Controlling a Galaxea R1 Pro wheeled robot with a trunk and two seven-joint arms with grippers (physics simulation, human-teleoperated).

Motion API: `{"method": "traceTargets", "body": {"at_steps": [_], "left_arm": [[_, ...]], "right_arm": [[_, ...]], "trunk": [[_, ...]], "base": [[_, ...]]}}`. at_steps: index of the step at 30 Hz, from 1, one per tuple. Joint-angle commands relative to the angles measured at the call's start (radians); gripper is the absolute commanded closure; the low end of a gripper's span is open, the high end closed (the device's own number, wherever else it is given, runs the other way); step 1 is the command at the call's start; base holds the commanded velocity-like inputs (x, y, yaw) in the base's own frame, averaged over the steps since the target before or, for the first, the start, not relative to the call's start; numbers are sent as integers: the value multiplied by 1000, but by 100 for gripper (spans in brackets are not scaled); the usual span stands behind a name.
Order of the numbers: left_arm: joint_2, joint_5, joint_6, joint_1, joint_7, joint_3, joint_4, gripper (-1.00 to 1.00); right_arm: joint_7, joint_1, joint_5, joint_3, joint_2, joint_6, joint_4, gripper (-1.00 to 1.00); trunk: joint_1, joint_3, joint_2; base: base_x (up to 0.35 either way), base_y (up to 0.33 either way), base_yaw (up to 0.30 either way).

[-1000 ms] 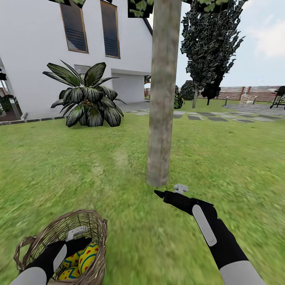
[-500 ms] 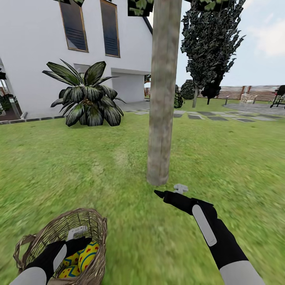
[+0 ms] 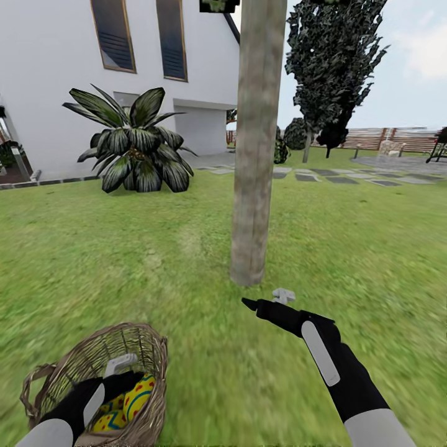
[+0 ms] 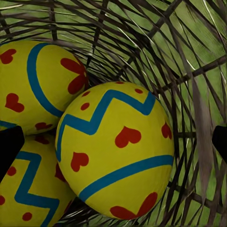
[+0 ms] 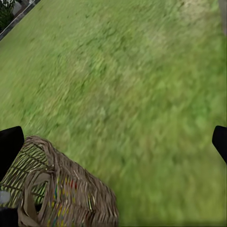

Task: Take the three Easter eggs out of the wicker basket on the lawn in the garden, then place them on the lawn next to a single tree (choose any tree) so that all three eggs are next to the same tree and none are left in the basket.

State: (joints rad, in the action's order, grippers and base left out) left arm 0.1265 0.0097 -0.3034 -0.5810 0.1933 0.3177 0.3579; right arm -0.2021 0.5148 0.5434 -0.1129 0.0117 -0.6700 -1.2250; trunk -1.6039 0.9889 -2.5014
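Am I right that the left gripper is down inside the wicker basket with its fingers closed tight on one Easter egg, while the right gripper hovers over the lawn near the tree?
Not quite. The left gripper is inside the wicker basket, but it is open: the left wrist view shows its fingertips spread at either side of the Easter egg, gripping nothing. The right gripper does hover over the lawn near the tree.

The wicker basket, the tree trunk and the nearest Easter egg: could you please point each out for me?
wicker basket (image 3: 152, 357): head view, on its woven rim at the right side.
tree trunk (image 3: 253, 186): head view, mid-height on the bare bark.
nearest Easter egg (image 4: 116, 149): left wrist view, centre of its yellow shell.
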Motion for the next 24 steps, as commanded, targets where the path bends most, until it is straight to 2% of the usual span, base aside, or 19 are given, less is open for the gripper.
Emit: {"method": "traceTargets", "body": {"at_steps": [1,3,13,21,24], "left_arm": [[-1,1,-7,0,5,7,1,-100],[-1,1,-6,0,5,7,1,-100],[-1,1,-5,0,5,6,2,-100],[-1,1,-4,0,5,6,1,-100],[-1,1,-4,0,5,6,1,-100]], "right_arm": [[-2,1,0,-1,1,-3,-1,-100],[-2,1,0,-1,1,-3,-1,-100],[-2,1,0,-1,1,-3,-1,-100],[-2,1,0,-2,0,-3,-1,-100],[-2,1,0,-2,0,-3,-1,-100]], "trunk": [[0,5,-1],[-1,13,-1],[-1,13,-1],[-5,44,-3],[-5,44,-3]], "base": [[0,0,0],[0,0,0],[0,0,0],[0,0,0],[0,0,0]]}}
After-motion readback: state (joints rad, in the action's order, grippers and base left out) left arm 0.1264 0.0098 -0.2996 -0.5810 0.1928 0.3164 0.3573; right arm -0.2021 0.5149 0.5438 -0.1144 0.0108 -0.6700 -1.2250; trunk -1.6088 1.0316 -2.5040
